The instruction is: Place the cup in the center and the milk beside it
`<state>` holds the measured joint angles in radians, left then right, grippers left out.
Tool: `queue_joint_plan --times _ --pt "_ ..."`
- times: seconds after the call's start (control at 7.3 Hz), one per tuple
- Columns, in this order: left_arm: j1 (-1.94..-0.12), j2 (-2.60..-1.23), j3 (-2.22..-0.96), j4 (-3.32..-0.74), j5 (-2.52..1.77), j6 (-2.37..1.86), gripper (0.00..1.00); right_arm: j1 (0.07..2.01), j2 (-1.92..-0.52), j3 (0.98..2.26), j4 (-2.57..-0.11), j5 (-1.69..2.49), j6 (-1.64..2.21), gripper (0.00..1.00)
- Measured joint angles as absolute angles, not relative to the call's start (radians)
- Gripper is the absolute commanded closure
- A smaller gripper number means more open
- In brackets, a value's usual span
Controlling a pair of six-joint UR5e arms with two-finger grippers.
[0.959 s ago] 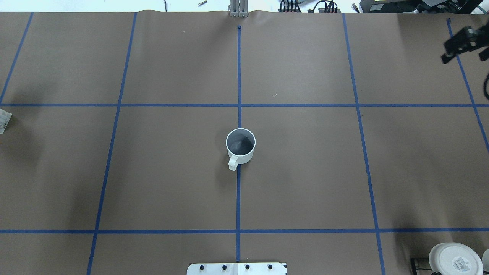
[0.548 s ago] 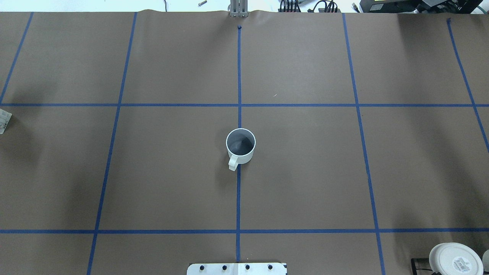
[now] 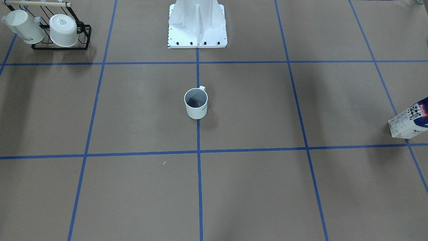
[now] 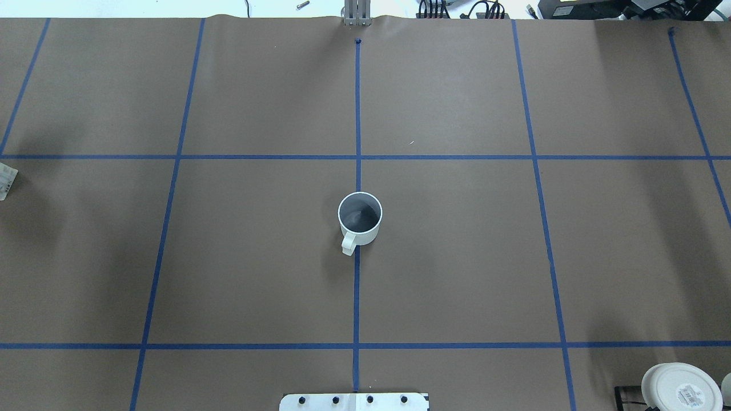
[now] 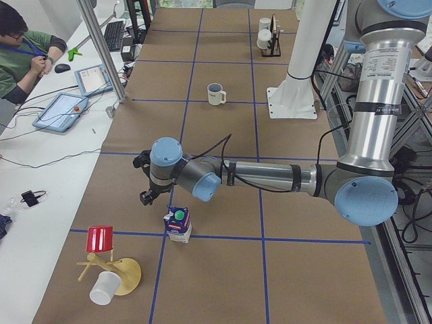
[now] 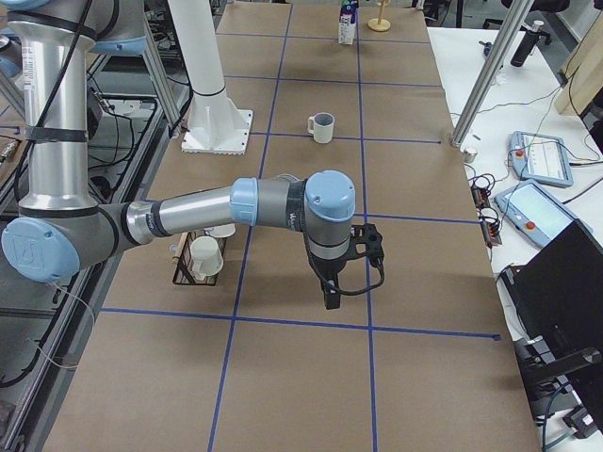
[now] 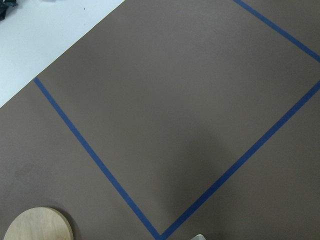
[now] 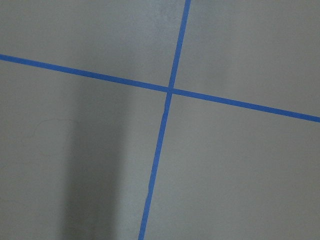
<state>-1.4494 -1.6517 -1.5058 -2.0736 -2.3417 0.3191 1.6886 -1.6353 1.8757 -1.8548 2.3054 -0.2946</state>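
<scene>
Though once in overhead view, right hand (image 6: 331, 299) outside.

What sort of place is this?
Probably a robot testing lab: big jointed robot arms over a paper-covered table taped into a blue grid, with a person at tablets alongside.

Even bright light, soft shadows

"Pascual" on the milk (image 3: 408, 121); "HOH" on the racked mug (image 3: 24, 27)
</scene>
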Motion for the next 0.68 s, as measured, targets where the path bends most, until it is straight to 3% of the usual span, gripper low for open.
queue_joint_plan --times 0.14,0.27,0.41,0.68 --pt "-1.447 -1.631 -1.499 -2.074 -2.344 0.32 0.62 1.691 -1.642 1.869 -1.855 2.301 -0.297 0.0" --pt "-1.445 -1.609 -1.499 -2.075 -2.346 0.32 0.85 1.691 -1.651 1.861 -1.854 2.296 -0.301 0.0" --pt "-1.443 -1.597 -1.499 -2.075 -2.347 0.32 1.0 1.692 -1.659 1.856 -1.854 2.292 -0.307 0.0" --pt "-1.441 -1.59 -1.498 -2.073 -2.347 0.318 1.0 1.692 -1.665 1.852 -1.853 2.279 -0.311 0.0"
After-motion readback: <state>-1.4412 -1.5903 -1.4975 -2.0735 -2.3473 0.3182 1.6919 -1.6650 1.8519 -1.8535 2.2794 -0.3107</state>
